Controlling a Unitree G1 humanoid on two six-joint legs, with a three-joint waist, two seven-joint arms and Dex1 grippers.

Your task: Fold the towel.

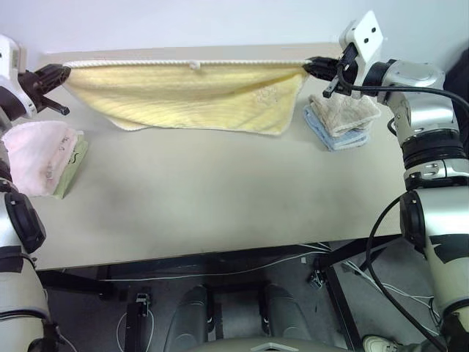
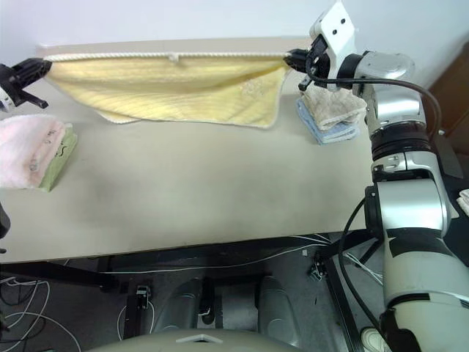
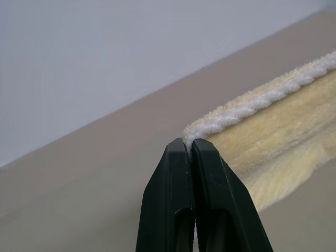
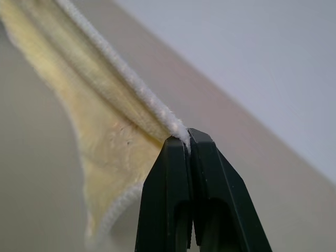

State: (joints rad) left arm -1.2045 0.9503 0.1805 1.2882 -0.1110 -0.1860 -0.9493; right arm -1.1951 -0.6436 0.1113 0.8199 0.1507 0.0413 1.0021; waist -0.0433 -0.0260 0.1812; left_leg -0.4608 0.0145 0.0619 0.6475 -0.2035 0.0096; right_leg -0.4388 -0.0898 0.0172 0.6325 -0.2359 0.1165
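Lying nearest on the bench (image 1: 183, 213), a pink towel (image 1: 33, 154) sits at the left edge, and a folded beige towel (image 1: 343, 111) tops a blue one at the right. Beyond them the pale yellow towel (image 1: 190, 95) hangs stretched along the far side, its lower edge above the bench. The left pincer (image 1: 64, 72) is clamped on one corded-hem corner, the right pincer (image 1: 308, 67) on the other.

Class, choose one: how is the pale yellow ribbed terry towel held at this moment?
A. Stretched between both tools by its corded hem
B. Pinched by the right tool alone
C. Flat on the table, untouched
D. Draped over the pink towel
A: the left tool and the right tool each pinch one end of the whitish hem of the pale yellow ribbed terry towel, pulling it taut.
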